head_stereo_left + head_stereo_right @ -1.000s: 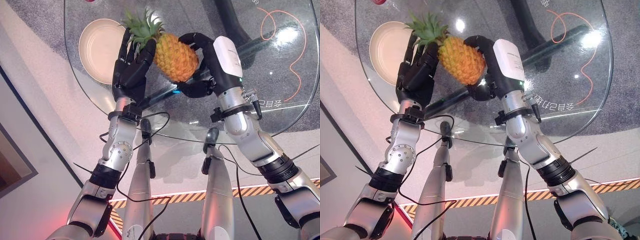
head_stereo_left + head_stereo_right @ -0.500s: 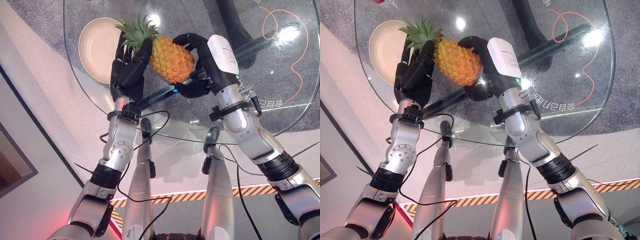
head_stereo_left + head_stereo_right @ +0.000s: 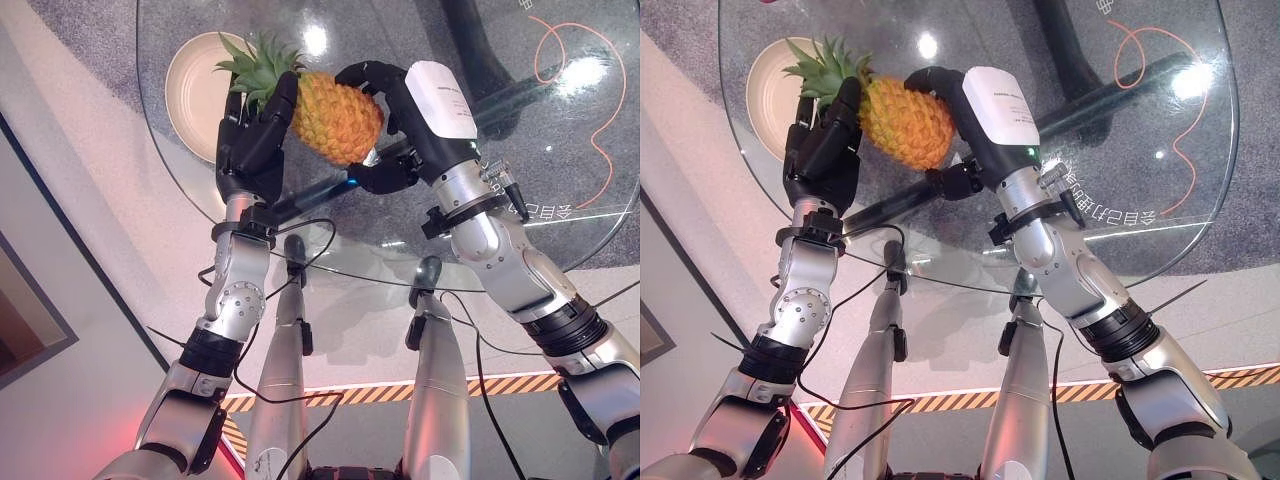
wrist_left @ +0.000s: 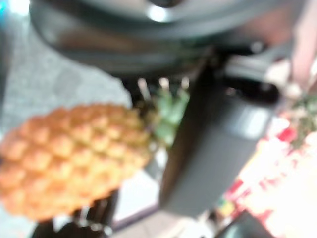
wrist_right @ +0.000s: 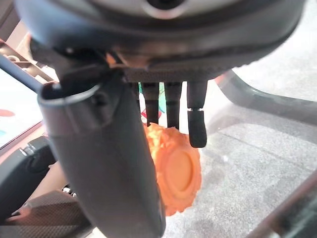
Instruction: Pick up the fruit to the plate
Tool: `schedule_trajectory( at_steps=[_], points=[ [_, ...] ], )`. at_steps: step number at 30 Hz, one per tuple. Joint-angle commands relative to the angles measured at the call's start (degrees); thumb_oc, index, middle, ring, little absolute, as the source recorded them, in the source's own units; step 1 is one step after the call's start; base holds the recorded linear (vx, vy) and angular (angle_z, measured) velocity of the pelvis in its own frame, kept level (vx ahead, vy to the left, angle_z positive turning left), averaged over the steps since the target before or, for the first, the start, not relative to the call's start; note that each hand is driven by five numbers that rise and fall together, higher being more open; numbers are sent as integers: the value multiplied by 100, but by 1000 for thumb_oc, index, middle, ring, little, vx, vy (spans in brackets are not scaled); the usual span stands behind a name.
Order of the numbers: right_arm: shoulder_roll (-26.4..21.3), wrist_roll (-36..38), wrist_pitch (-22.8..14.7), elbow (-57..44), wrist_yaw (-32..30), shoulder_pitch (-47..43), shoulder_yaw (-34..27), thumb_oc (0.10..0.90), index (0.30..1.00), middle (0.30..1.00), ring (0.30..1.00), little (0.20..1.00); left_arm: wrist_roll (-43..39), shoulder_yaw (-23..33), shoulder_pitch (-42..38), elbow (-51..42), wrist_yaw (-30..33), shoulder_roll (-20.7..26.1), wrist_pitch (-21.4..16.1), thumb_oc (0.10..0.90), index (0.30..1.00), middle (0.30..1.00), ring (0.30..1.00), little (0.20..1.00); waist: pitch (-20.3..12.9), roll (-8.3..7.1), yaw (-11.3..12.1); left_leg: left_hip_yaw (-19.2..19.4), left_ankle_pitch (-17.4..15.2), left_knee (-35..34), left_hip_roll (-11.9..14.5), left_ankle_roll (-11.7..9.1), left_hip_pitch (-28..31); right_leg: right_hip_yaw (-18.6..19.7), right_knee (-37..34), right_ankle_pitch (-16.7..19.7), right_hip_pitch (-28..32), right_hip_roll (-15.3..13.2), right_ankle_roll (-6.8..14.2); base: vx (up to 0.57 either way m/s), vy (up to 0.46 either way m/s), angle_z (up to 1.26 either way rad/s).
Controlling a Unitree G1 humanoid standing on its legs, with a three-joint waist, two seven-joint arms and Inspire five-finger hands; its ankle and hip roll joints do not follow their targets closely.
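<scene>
1. Left eye view: we see the pineapple (image 3: pixel 335 115) held above the glass counter (image 3: pixel 560 150) between both hands. The left hand (image 3: pixel 250 145) has its fingers (image 3: pixel 275 105) straight up against the crown end. The right hand (image 3: pixel 420 120) has its fingers (image 3: pixel 365 75) curled over the fruit's top, thumb beneath.
2. Right eye view: we see the plate (image 3: pixel 765 85) on the counter, just beyond the leafy crown.
3. Left wrist view: the pineapple's body lies beside the hand's dark thumb.
4. Right wrist view: fingers curl round the pineapple's base.
</scene>
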Motion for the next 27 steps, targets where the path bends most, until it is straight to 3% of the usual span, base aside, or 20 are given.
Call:
schedule_trajectory(
  at_steps=[1,16,26,27],
  points=[
    [143,-131,-1125,-1197,-38,-910,245,100,300,300,300,200,186,-188,-831,-472,-717,52,-512,100,300,300,300,200,-143,-304,16,-124,-664,546,110,-152,125,-322,-1390,1194,584,100,109,0,0,0],
    [140,-164,-1235,-1193,-92,-924,227,100,300,300,300,200,140,-186,-885,-460,-1020,67,-683,100,300,300,300,200,-143,-323,4,-135,-648,546,116,-150,103,-307,-1393,1219,555,110,104,0,0,0],
    [150,-129,-1104,-1213,-203,-944,201,100,300,300,300,200,68,-169,-907,-442,-1072,59,-741,100,300,300,300,200,-143,-319,-3,-138,-661,553,105,-147,90,-286,-1399,1222,533,113,103,0,0,0],
    [171,-111,-1091,-1189,-233,-917,199,138,333,333,333,238,71,-174,-887,-435,-1073,46,-752,100,300,300,300,200,-143,-318,0,-136,-707,555,109,-151,138,-286,-1386,1178,574,119,108,0,0,0]
  ],
)
